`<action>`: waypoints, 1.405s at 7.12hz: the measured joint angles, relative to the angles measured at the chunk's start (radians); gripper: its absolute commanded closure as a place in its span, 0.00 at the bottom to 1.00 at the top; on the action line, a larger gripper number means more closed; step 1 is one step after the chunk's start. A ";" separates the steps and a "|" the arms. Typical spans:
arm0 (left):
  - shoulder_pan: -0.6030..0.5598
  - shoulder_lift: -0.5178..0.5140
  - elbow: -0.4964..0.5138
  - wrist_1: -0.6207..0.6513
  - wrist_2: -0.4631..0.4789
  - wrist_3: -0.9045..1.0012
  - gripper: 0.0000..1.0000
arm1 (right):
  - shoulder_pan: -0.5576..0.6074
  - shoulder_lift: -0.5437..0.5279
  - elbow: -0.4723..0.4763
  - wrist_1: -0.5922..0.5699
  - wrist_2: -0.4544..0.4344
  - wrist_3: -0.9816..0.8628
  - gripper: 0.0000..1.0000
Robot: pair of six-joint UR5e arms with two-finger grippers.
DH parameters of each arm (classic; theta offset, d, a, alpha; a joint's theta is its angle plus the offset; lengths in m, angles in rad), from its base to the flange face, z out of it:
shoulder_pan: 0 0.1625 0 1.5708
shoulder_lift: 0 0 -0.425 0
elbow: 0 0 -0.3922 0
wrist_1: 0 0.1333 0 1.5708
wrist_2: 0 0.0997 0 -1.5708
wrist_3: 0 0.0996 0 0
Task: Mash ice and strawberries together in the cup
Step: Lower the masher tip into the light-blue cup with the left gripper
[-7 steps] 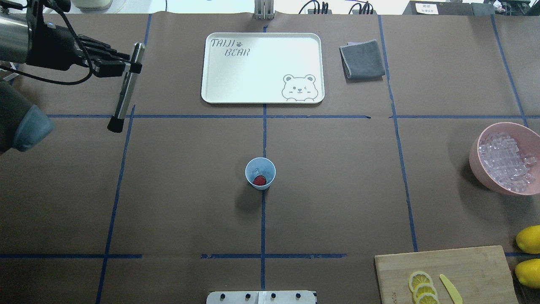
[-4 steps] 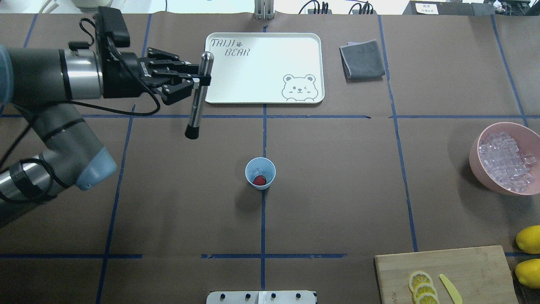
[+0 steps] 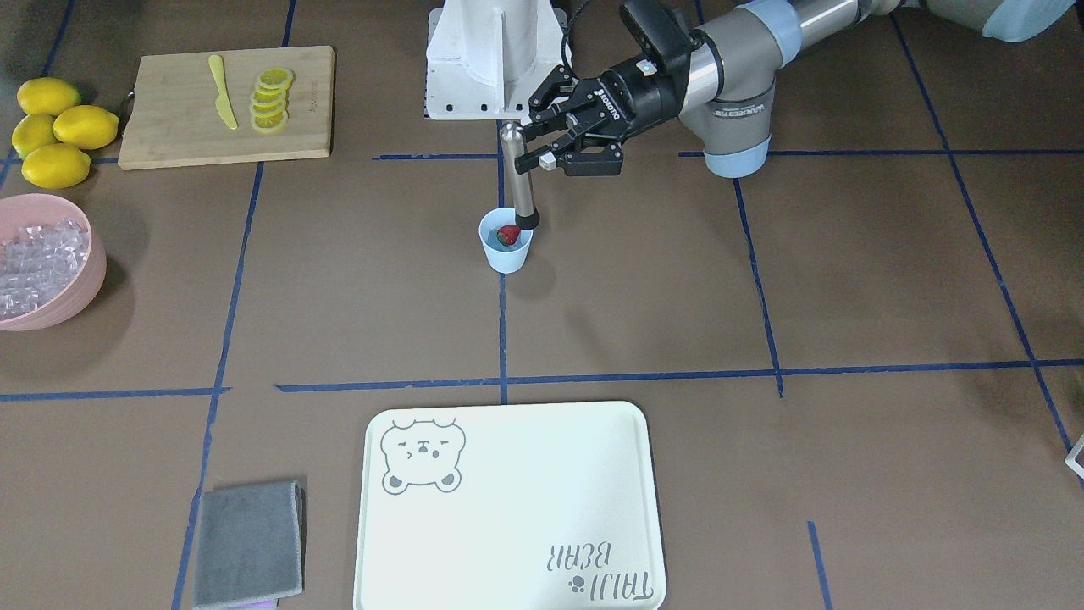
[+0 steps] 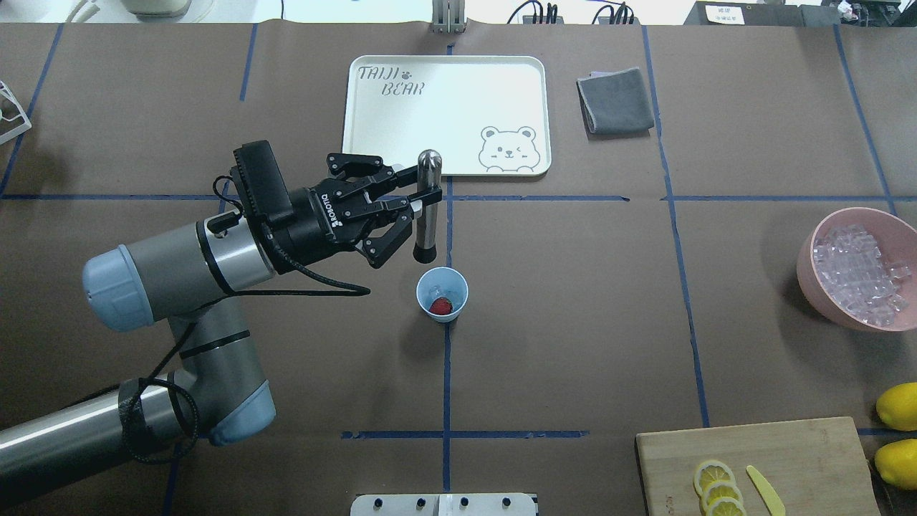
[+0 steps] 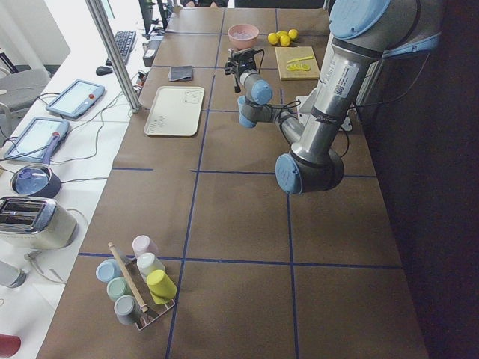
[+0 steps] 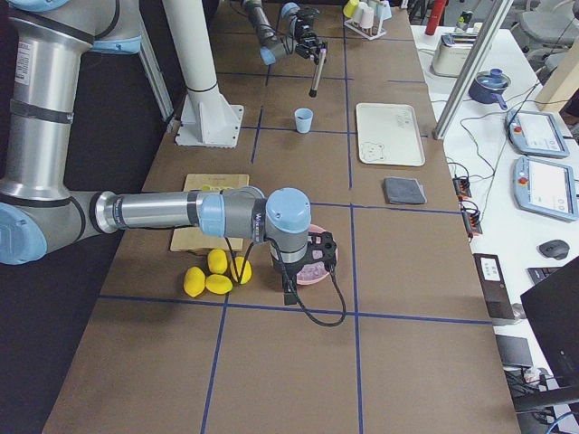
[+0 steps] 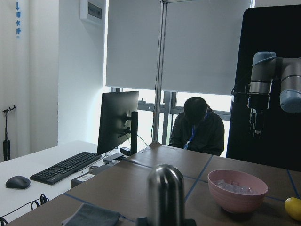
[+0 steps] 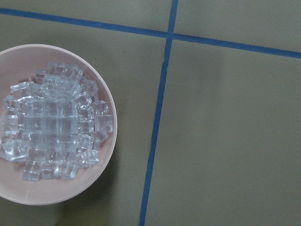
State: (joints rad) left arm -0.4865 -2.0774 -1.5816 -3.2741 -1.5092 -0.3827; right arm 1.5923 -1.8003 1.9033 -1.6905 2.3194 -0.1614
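Observation:
The pale blue cup [image 4: 442, 294] stands at the table's centre, also in the front view [image 3: 506, 247]. In it lie a red strawberry [image 4: 441, 306] and a whitish piece of ice [image 4: 433, 291]. My left gripper [image 4: 421, 193] is shut on a steel muddler [image 4: 426, 233] with a black tip, held upright. In the front view the muddler [image 3: 522, 195] has its tip at the cup's rim, just above the berry [image 3: 508, 234]. My right gripper [image 6: 289, 271] hangs over the pink bowl of ice [image 8: 47, 122]; it is open.
The pink bowl [image 4: 809, 276] sits at the right edge. A white tray [image 4: 444, 115] and a grey cloth [image 4: 616, 100] lie at the far side. A cutting board [image 4: 788, 459] with lemon slices and a yellow knife lies near right, lemons [image 4: 899, 405] beside it.
My left arm has swung from the far left to the table's centre with the muddler, whose tip now is close by the cup. The cup has not moved.

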 measured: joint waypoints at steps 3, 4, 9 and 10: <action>0.021 -0.008 0.097 -0.125 0.024 0.026 1.00 | 0.000 -0.001 0.002 0.000 0.000 0.000 0.00; 0.036 -0.008 0.116 -0.144 0.038 0.032 1.00 | 0.000 -0.001 0.002 0.000 0.000 0.000 0.00; 0.111 -0.009 0.152 -0.160 0.107 0.115 1.00 | 0.000 -0.002 0.002 0.000 0.000 -0.001 0.00; 0.112 -0.009 0.159 -0.161 0.108 0.118 1.00 | 0.000 -0.002 0.001 0.000 0.000 -0.001 0.00</action>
State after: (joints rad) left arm -0.3750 -2.0862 -1.4222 -3.4354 -1.4010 -0.2650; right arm 1.5923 -1.8024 1.9043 -1.6905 2.3194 -0.1626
